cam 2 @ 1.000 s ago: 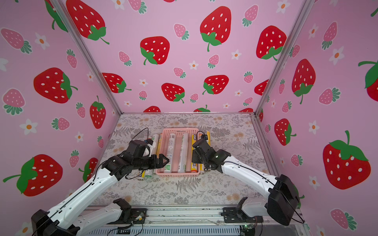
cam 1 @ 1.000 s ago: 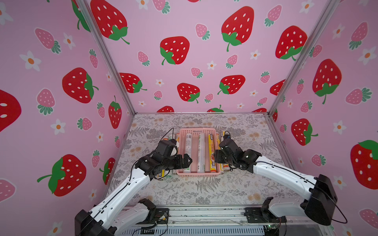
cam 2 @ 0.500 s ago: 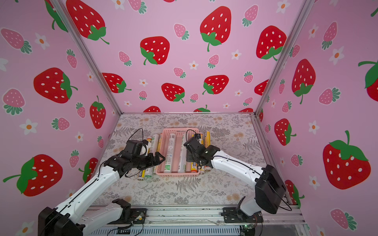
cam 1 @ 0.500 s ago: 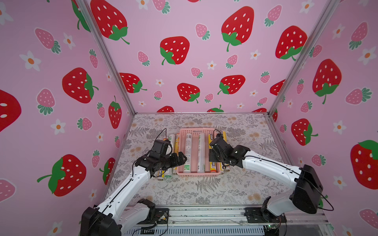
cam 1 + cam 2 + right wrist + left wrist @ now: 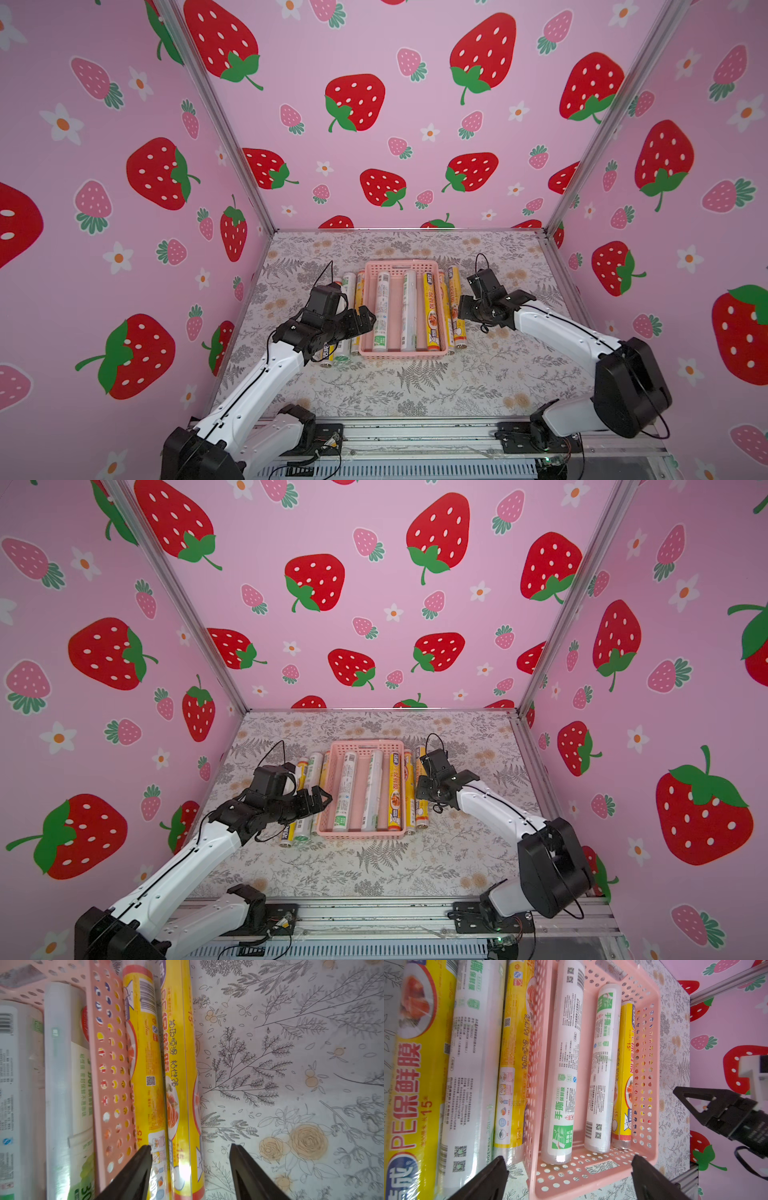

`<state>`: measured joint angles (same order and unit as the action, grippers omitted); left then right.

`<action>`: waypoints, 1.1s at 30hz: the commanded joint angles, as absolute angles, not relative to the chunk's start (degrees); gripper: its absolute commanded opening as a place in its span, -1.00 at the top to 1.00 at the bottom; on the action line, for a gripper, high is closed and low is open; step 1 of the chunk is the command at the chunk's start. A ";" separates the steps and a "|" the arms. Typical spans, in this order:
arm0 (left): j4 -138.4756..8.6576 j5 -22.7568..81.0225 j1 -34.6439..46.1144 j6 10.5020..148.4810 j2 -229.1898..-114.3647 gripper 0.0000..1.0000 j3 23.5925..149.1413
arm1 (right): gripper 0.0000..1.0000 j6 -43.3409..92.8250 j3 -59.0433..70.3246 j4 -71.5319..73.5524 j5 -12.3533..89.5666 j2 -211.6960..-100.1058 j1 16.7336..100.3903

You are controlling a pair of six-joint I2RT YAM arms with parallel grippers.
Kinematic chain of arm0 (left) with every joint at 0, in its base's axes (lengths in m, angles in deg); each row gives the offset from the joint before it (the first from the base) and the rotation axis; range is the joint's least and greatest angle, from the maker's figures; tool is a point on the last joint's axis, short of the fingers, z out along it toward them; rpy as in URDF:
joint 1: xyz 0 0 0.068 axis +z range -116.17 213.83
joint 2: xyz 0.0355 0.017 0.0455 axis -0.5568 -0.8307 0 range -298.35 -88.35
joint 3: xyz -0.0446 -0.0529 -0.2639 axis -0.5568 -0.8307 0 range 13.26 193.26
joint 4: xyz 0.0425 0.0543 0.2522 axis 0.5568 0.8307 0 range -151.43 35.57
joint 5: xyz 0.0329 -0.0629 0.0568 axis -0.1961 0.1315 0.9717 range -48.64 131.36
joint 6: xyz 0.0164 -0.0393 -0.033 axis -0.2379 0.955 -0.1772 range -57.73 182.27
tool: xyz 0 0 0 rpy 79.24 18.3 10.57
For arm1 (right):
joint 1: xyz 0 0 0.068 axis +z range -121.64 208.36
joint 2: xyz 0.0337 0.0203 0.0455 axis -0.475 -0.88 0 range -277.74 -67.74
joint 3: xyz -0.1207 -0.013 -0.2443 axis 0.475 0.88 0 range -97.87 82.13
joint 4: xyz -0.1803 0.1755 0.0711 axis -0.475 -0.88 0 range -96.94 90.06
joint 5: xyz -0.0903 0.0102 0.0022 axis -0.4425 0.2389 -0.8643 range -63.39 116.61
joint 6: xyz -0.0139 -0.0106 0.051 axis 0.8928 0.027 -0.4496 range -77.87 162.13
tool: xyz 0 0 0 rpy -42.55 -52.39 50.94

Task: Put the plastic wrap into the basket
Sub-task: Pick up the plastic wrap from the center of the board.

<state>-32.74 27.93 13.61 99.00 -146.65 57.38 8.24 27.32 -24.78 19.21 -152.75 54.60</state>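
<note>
In both top views we see the shallow pink plastic basket with holes in its sides (image 5: 403, 354) (image 5: 359, 835) in the middle of the flowery table cloth (image 5: 415, 386). Three long thin rolls of plastic wrap lie inside it, side by side: a white roll with a green label (image 5: 381, 307), a second white roll (image 5: 409, 309) and a yellow roll with food pictures (image 5: 431, 311). Three more rolls lie on the cloth beside the basket under the left arm, and two yellow ones lie along its other long wall. So we think three rolls are done and five are left. The left gripper (image 5: 368, 320) (image 5: 322, 800) hangs by the basket's near left corner. The right gripper (image 5: 462, 309) (image 5: 419, 787) hangs over the two outside yellow rolls.

In the left wrist view the left gripper (image 5: 568, 1158) has its black fingers spread wide and holds nothing. Outside the basket (image 5: 602, 1184) a thin yellow roll (image 5: 515, 1064) touches the wall, then comes a white one (image 5: 471, 1074), then another yellow one (image 5: 415, 1084).

In the right wrist view the right gripper (image 5: 190, 1148) has its fingers partly apart, and the outer yellow roll (image 5: 180, 1064) lies in the gap. We see bare cloth between that roll and one finger, so it is not pinched. The inner yellow roll (image 5: 143, 1053) lies against the basket wall (image 5: 92, 1064). We think the outer one goes in next.
</note>
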 commanded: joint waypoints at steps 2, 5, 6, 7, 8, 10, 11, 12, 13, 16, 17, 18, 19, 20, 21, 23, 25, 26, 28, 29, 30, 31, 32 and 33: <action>-32.21 29.14 13.80 100.07 -143.91 -0.96 56.40 | -0.28 11.14 28.00 -18.39 24.87 -156.43 52.91; -31.64 30.13 13.80 99.54 -143.54 -0.97 56.50 | -0.29 11.05 26.91 -17.59 25.81 -159.91 52.88; -31.63 30.48 13.80 99.46 -143.63 -0.97 56.55 | -0.28 10.57 26.68 -17.61 24.89 -160.89 52.88; -31.63 30.78 13.80 99.38 -143.82 -0.97 56.65 | -0.28 10.25 26.66 -17.40 24.16 -161.37 52.86; -31.66 30.90 13.80 99.23 -144.03 -0.97 56.84 | -0.28 9.99 26.80 -17.05 23.33 -161.82 52.86; -31.81 30.90 13.80 98.95 -144.74 -0.98 57.26 | -0.28 9.77 26.85 -16.64 21.91 -162.46 52.88; -31.73 30.91 13.80 98.77 -145.16 -0.98 57.51 | -0.28 9.90 26.73 -16.60 21.50 -163.15 52.88; -31.64 30.86 13.80 98.68 -145.53 -0.98 57.68 | -0.28 9.96 26.31 -16.91 21.08 -163.89 52.88; -31.48 30.83 13.80 98.54 -145.75 -0.98 57.84 | -0.28 9.93 25.92 -17.23 20.54 -164.70 52.86; -30.96 31.18 13.78 98.10 -146.08 -0.98 57.99 | -0.27 9.24 25.27 -17.76 18.69 -166.69 52.88; -30.74 31.29 13.77 98.04 -146.01 -0.98 57.92 | -0.27 8.92 25.27 -17.80 17.88 -167.08 52.88; -30.61 31.46 13.77 97.99 -145.93 -0.98 57.90 | -0.27 8.67 25.34 -17.78 17.25 -167.57 52.88; -30.61 31.59 13.75 98.08 -145.82 -0.98 57.78 | -0.27 8.52 25.35 -17.93 16.83 -167.82 52.85; -30.63 31.69 13.74 98.12 -145.75 -0.98 57.73 | -0.25 8.38 25.35 -17.96 16.68 -168.21 52.88; -30.66 31.85 13.73 98.22 -145.66 -0.98 57.70 | -0.23 8.25 25.44 -17.96 16.63 -168.48 52.88; -30.66 31.91 13.74 98.10 -145.48 -0.98 57.74 | -0.17 7.94 25.86 -17.55 16.55 -168.72 52.82; -30.37 32.27 13.72 97.91 -145.39 -0.98 58.26 | -0.10 7.67 26.22 -17.43 16.10 -168.53 52.88; -29.98 32.57 13.72 97.77 -145.24 -0.98 58.65 | -0.06 7.82 26.36 -17.43 16.06 -168.22 52.88; -29.24 32.91 13.71 97.40 -144.84 -0.98 59.54 | 0.10 7.96 26.82 -17.43 15.47 -167.08 52.82; -28.85 33.07 13.78 97.17 -144.46 -0.98 60.02 | 0.16 8.17 27.06 -17.51 15.21 -166.16 52.88; -28.23 33.12 13.71 96.94 -144.05 -0.99 60.62 | 0.20 8.41 27.19 -17.81 14.99 -165.14 52.88; -27.66 33.12 13.74 96.84 -143.69 -0.99 61.01 | 0.23 8.71 27.25 -18.22 14.69 -164.18 52.88; -27.05 33.15 13.71 96.81 -143.18 -0.99 61.38 | 0.27 8.94 27.29 -18.90 14.25 -162.96 52.88; -26.77 33.15 13.71 96.86 -142.66 -0.99 61.63 | 0.31 9.18 27.21 -19.51 13.84 -161.88 52.89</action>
